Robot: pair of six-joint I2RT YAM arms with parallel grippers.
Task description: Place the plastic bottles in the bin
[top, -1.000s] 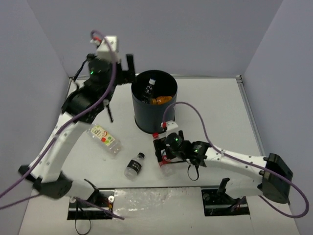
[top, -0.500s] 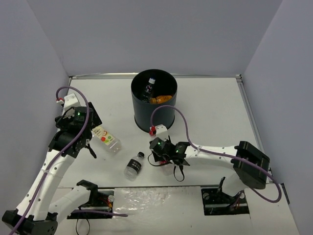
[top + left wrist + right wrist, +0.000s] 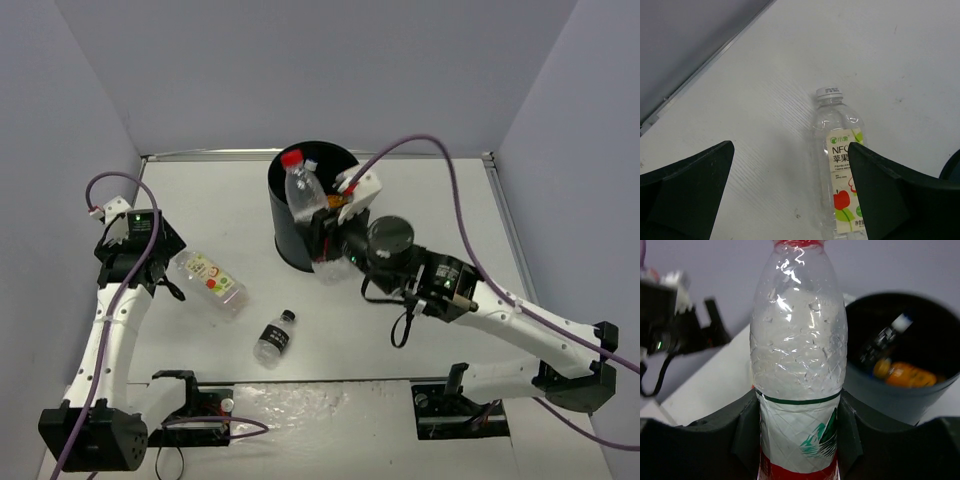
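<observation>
My right gripper point(image 3: 325, 240) is shut on the red-capped, red-labelled bottle point(image 3: 303, 195), which it holds upright in the air at the near rim of the tall black bin point(image 3: 290, 245). In the right wrist view both fingers press the bottle point(image 3: 797, 340) and the bin point(image 3: 900, 390) stands behind it, with an orange bottle point(image 3: 910, 375) and a dark bottle point(image 3: 885, 340) inside. My left gripper point(image 3: 165, 283) hangs open over the cap end of the fruit-label bottle point(image 3: 210, 283). That bottle point(image 3: 840, 165) lies on the table by the right finger point(image 3: 900, 195). A black-capped bottle point(image 3: 273, 338) lies near the front.
Grey walls close the table at the back and both sides. A purple cable point(image 3: 450, 190) arcs over the right arm beside the bin. The arm bases and mounting plates sit along the near edge point(image 3: 330, 410).
The right gripper shut on the red bottle on the table and raised it to the bin's near rim. The left arm swung down from beside the bin to the fruit-label bottle.
</observation>
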